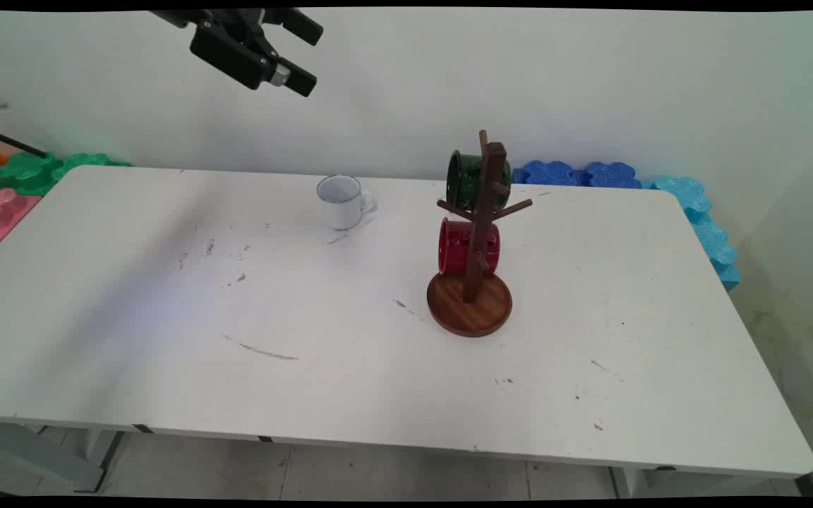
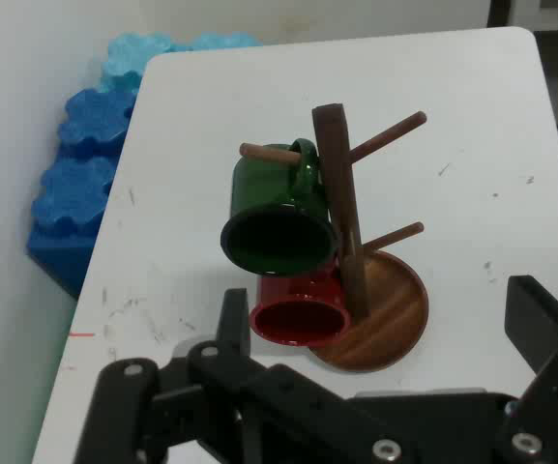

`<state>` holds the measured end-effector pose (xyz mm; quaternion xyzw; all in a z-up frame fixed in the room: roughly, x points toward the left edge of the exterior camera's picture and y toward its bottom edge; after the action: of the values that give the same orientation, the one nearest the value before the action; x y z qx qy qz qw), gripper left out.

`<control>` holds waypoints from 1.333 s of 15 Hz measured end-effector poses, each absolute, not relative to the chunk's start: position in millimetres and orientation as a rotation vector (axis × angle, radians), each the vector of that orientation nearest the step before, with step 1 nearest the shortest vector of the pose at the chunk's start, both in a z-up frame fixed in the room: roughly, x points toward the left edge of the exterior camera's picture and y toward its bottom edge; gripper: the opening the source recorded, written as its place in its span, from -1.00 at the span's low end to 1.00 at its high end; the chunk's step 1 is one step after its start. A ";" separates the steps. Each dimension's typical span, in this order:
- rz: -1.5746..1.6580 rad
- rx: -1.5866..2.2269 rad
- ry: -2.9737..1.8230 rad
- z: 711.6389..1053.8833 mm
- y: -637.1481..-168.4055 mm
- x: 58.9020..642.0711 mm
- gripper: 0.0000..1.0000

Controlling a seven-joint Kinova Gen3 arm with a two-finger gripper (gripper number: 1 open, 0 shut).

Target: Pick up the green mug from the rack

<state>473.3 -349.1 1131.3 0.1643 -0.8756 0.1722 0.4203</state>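
Fingers of the black two-finger gripper (image 1: 300,53) stood wide apart and held nothing; it hung high over the far left part of the white table (image 1: 166,339), well apart from everything on it. In the hand view its camera looked down toward the dark brown wooden mug tree with a round base (image 2: 341,193), so the hand seemed to be turned toward that stand. On the tree, the dark green enamel mug (image 2: 279,213) hung by its handle from an upper peg, its mouth tilted sideways, and the red enamel mug (image 2: 298,314) hung lower on the same side, just above the base; the pegs carried them, so neither rested on the table. Nearest to the gripper was the small white enamel mug with a dark rim (image 1: 341,201), upright on the table near the far edge, left of the tree and apart from it. Blue foam tiles (image 1: 576,173) lay behind the table along the wall.
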 end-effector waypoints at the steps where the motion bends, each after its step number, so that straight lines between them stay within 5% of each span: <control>1: 0.433 0.416 -2.194 1131.0 -350.0 472.5 1.00; 8: 0.445 0.461 -2.202 1119.6 -360.7 467.4 1.00; 20: 0.443 0.491 -2.195 1039.2 -405.0 452.1 1.00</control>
<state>452.1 -405.0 1039.2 0.1953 -0.8724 0.1762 0.4119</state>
